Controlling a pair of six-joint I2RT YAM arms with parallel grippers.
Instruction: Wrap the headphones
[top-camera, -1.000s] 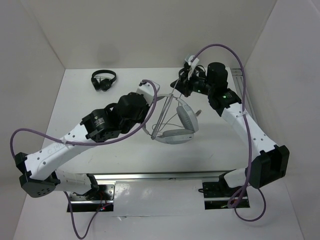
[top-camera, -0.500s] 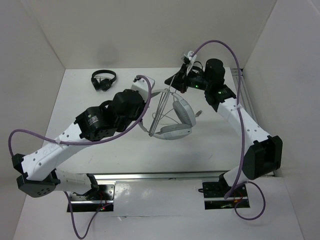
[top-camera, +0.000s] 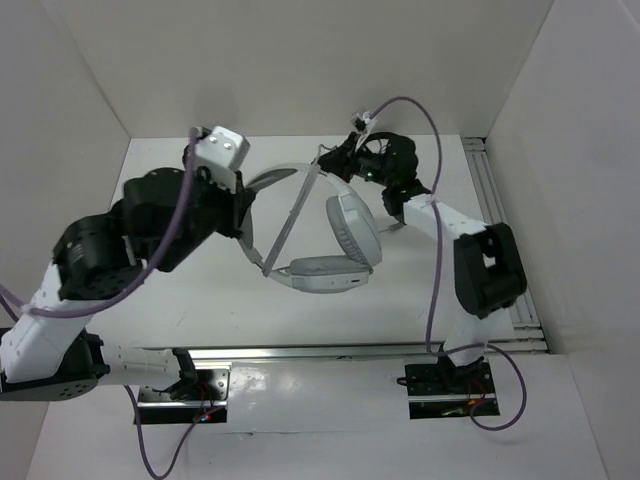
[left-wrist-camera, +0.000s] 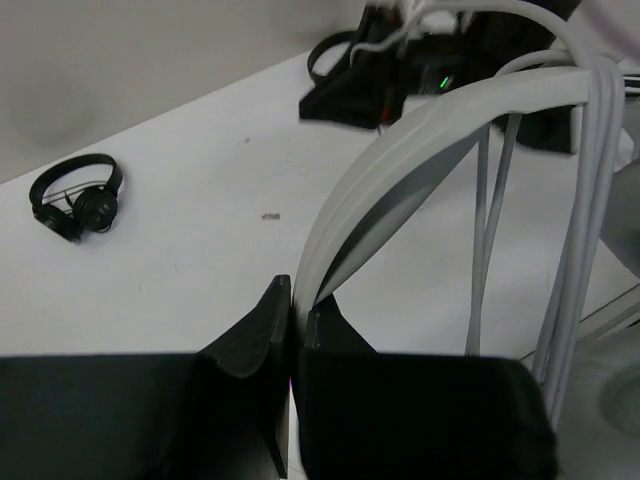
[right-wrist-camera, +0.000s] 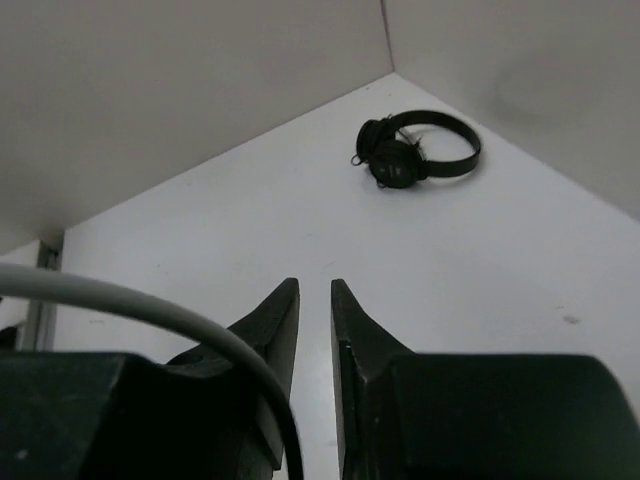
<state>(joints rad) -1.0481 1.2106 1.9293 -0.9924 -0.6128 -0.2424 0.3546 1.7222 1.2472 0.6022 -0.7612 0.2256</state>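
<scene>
Since the earlier frame the left arm has swung up and back toward its own side, carrying the headphones (top-camera: 350, 228) with it. The right arm has folded in and its jaws have eased apart. The left pincer (left-wrist-camera: 292, 300) is clamped on the thin edge of the headband, which arcs up and away from the fingertips. The headphones hang off that grip, apparently clear of the table (top-camera: 420, 290), with both earcups beyond and below the left pincer. The grey cable (left-wrist-camera: 487, 250) runs in several taut strands across the band on the far side of the left pincer, so some turns are probably on already. The right pincer (right-wrist-camera: 315, 290) stands at a narrow gap with nothing between the fingers. It sits near the far top of the band, where a pale grey curve, band or cable, I cannot tell which, crosses below its fingers. The small black headphones (left-wrist-camera: 78, 197) lie well apart, beyond both pincers. Handling guess: light, with a stiff but springy band and soft pads that would squash. The smooth plastic is likely slippery, and the thin, limp cable slackens if released. Best hold is the band for support and the free cable run for winding. No containers in view.
</scene>
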